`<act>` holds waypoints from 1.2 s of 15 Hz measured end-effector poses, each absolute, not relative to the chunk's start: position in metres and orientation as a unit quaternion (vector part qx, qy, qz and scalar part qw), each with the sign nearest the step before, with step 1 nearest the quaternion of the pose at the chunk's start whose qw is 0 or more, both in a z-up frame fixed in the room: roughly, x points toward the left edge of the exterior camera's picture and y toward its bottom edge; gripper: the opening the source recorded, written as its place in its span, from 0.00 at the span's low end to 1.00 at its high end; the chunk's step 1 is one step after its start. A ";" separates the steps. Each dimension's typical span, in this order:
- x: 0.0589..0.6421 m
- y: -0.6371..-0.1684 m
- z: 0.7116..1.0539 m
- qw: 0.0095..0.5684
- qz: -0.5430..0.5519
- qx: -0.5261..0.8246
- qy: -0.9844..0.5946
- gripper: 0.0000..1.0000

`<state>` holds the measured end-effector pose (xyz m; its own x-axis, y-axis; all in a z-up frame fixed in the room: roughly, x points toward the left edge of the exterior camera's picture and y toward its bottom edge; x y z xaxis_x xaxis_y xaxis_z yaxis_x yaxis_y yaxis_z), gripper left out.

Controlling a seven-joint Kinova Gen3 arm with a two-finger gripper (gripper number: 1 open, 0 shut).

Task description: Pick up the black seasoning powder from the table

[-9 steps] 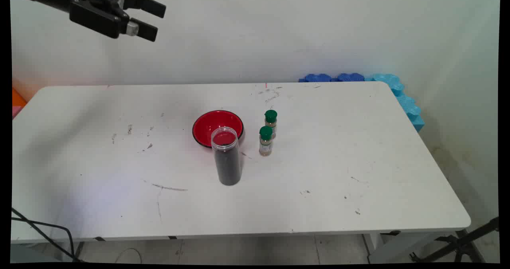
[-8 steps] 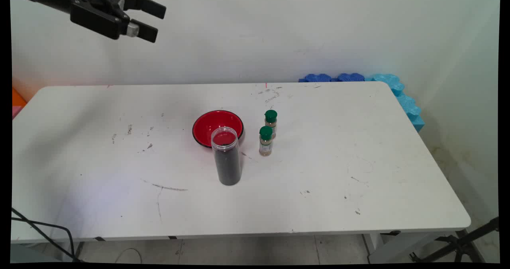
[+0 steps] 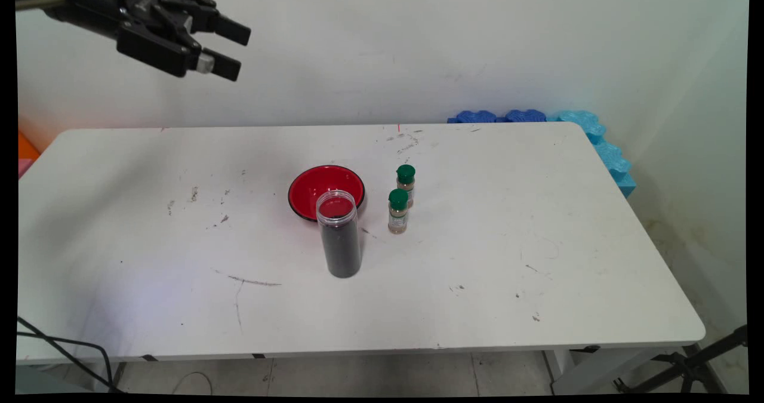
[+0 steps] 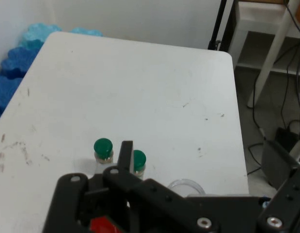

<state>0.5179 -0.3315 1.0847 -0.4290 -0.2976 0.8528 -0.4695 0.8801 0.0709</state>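
Hand [image 3: 236, 49]: black, two-fingered, raised high at upper left, well above the counter [image 3: 537, 224]; fingers spread apart, released, grasping nothing.
Red bowl [image 3: 316, 188]: near counter centre, upright.
Clear jar [image 3: 339, 234]: tall, lidless, dark contents, upright just in front of the bowl, overlapping its near rim in the main view.
Spice bottles, two, green caps: nearer [image 3: 398, 211], farther [image 3: 406, 183]; upright, close together, just right of the bowl.
Blue foam pieces [image 3: 597, 140]: along the counter's far right edge.
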 end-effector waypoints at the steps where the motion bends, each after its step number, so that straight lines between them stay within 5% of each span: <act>1: 0.517 -0.330 1.078 0.483 0.088 0.233 -0.840 1.00; 18: 0.508 -0.289 0.926 0.427 0.071 0.293 -0.853 1.00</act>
